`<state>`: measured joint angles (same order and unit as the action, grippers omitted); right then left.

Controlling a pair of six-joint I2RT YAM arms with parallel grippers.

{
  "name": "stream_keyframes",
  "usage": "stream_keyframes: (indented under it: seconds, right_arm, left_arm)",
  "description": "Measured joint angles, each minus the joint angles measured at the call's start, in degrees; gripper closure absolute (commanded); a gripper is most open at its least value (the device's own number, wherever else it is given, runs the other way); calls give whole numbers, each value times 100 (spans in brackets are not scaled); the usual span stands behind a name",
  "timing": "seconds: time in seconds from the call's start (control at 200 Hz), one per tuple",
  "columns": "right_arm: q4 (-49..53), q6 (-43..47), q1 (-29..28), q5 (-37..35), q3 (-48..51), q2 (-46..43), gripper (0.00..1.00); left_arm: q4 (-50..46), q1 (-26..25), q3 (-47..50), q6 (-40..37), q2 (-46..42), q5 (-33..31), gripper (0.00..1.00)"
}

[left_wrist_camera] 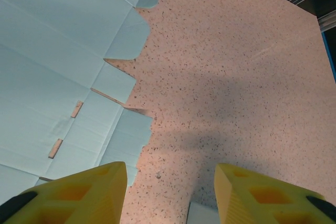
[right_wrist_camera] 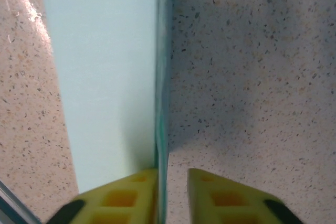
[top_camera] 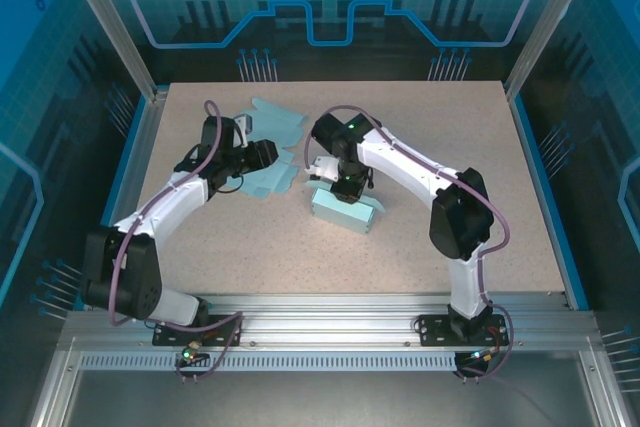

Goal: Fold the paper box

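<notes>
1. The pale blue paper box (top_camera: 345, 212) sits near the middle of the speckled beige table (top_camera: 450, 127), already standing up as a shallow oblong. It lies close beside the flat pale blue card blanks (top_camera: 275, 122) spread behind it to the left.
2. The right gripper (top_camera: 345, 185) is down on the box's far edge. From the wrist, the right gripper (right_wrist_camera: 170, 171) straddles a thin upright wall (right_wrist_camera: 161, 51) of the box. One yellow finger is against the wall and the other stands just off it, so the jaws are slightly apart and not pinching.
3. The left gripper (top_camera: 265, 155) hovers over the near edge of the blanks. Its wrist view shows the left gripper (left_wrist_camera: 169, 165) part open with nothing between the fingers. The blank's notched flaps (left_wrist_camera: 123, 85) lie to one side and bare table (left_wrist_camera: 236, 77) lies below.
4. I judge the step in hand to be setting or tucking this wall of the box. Next I would want the wall seated square. That means lifting clear straight up without dragging the paper, or closing squarely on it if it needs another push.
5. The overhead view gives me where box, blanks and arms lie. The finger gap at the wall I read from the right wrist view, and the creases and slots (left_wrist_camera: 76, 109) in the blank from the left wrist view.
</notes>
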<state>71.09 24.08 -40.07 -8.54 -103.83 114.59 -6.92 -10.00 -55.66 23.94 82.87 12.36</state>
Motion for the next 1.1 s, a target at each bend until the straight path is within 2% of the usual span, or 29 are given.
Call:
stream_keyframes:
  seconds: [0.125, 0.275, 0.355, 0.425, 0.6, 0.815, 0.885, 0.955, 1.096]
  right_arm:
    - [-70, 11, 0, -42, 0, -2, 60]
    - [-184, 13, 0, -87, 15, -2, 59]
    - [-251, 15, 0, -107, 57, -24, 59]
    - [-293, 22, 0, -107, 76, -44, 59]
    - [-424, 39, 0, -111, 144, -79, 59]
    - [-621, 166, 0, -133, 372, -238, 59]
    - [-658, 190, 0, -133, 422, -273, 59]
    - [-686, 192, 0, -133, 450, -286, 59]
    - [-706, 210, 0, -131, 452, -293, 59]
  left_arm:
    - [0, 0, 0, 11, 83, 61, 51]
    - [166, 0, 2, -35, 94, 170, 50]
    - [452, 0, 55, -188, 127, 358, 47]
    - [796, 7, 162, -527, 195, 737, 45]
    - [1622, 9, 612, -1742, 385, 2162, 45]
    - [1784, 7, 695, -2651, 647, 3425, 46]
    - [1775, -20, 695, -2835, 710, 3668, 46]
    - [1742, -83, 695, -3025, 719, 3812, 51]
    - [1338, -334, 479, -3296, 835, 3788, 52]
